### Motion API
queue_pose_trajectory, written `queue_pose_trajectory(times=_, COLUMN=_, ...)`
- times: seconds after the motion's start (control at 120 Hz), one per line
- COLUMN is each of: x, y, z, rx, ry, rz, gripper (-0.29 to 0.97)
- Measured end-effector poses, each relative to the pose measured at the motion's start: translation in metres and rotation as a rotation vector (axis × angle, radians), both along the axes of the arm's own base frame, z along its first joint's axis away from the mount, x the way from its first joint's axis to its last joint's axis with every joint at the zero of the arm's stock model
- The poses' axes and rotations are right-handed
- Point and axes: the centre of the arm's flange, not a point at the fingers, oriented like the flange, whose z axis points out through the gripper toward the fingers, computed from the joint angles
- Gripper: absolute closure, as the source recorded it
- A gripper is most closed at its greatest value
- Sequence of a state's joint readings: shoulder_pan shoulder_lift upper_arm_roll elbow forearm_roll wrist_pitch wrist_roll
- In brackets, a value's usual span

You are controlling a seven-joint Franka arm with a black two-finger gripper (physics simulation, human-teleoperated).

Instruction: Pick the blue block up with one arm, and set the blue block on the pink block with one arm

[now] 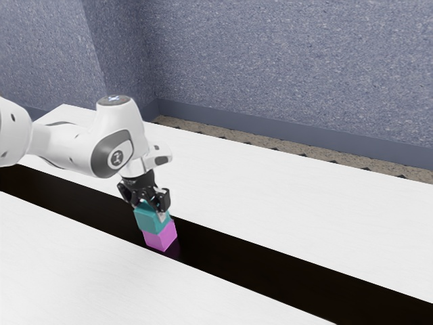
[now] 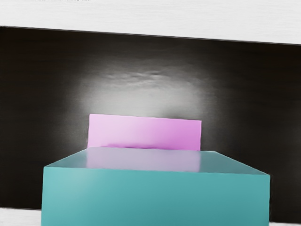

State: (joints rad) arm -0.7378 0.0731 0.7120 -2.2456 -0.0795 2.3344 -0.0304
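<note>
As my arm reaches in from the exterior view's left, wrist bent downward, the claw grips the blue block near its top. It sits on the pink block, in the dark strip between white worktop slabs. In the wrist view, blue lies just under my hand, with pink showing behind it.

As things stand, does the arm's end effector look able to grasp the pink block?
Probably not. The end effector is closed on the blue block, which sits directly over the pink block and covers its top. It would have to release and clear that block first.
</note>
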Motion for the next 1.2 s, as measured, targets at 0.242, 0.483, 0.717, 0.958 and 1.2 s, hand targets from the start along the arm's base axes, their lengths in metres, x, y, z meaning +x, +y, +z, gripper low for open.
queue_pose_trajectory(times=0.242, x=0.0, y=0.0, z=-0.001, rx=0.016, ry=0.001, rz=-0.038, gripper=0.31)
queue_pose_trajectory(times=0.483, x=0.003, y=0.008, z=0.002, rx=0.026, ry=-0.005, rz=-0.048, gripper=0.31)
queue_pose_trajectory(times=0.717, x=0.007, y=0.017, z=0.005, rx=0.031, ry=-0.014, rz=-0.043, gripper=0.31)
queue_pose_trajectory(times=0.958, x=0.02, y=0.01, z=0.011, rx=0.047, ry=-0.034, rz=-0.056, gripper=0.32)
queue_pose_trajectory(times=1.2, x=0.024, y=0.001, z=0.011, rx=0.046, ry=-0.044, rz=-0.056, gripper=0.32)
